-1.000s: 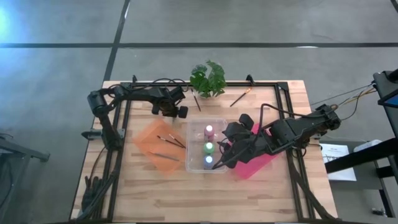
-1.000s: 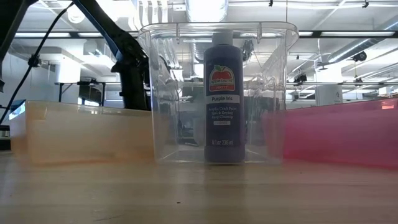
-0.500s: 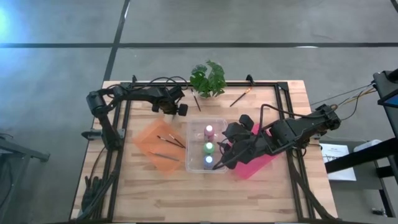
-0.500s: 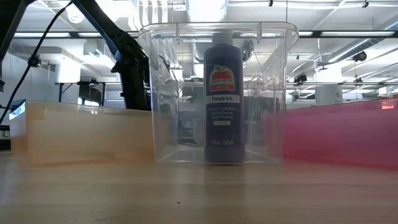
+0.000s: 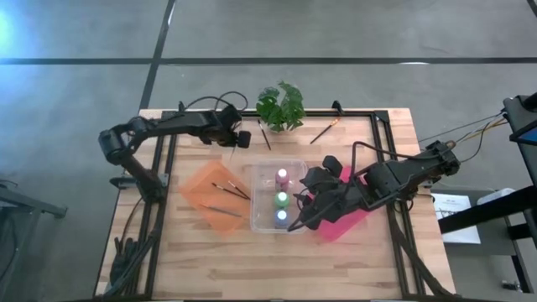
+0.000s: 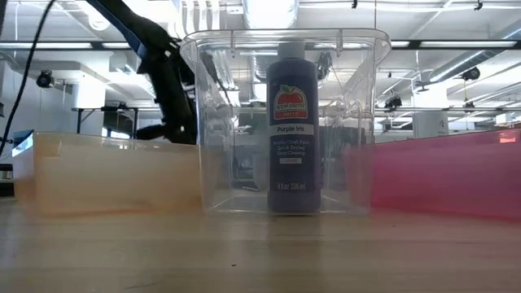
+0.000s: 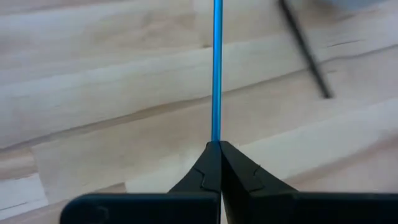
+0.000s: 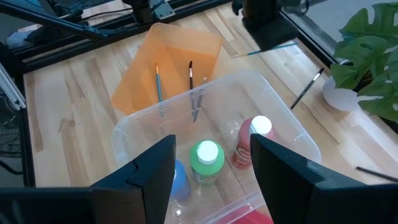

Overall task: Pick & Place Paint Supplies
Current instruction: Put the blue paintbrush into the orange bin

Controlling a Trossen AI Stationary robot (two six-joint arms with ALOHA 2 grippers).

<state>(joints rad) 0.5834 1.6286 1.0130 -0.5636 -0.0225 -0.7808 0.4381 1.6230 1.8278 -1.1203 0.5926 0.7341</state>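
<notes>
Left end effector (image 7: 216, 148) is clamped shut on a blue-handled paintbrush (image 7: 216, 68), pinching it partway along the handle, above the tabletop (image 5: 210, 252) near the leafy plant (image 5: 281, 105). Long shaft sticks out ahead of the fingers, so a thin grip like this can pivot or slip if the arm swings fast.

Likely drop target is the orange tray (image 5: 201, 189), which already holds paintbrushes (image 5: 231, 191) (three show in the right wrist view). A release from too high could bounce the brush off that shallow tray.

Another brush (image 5: 266, 138) lies beside the plant pot and one more (image 5: 323, 132) sits farther right, both not yet picked.

Right end effector (image 8: 211, 168) hangs partly open, holding nothing, over the clear bin (image 5: 260, 220) with pink (image 5: 282, 176), green (image 5: 283, 200) and blue bottles (image 5: 281, 217). Collision risk if it descends onto the caps.
</notes>
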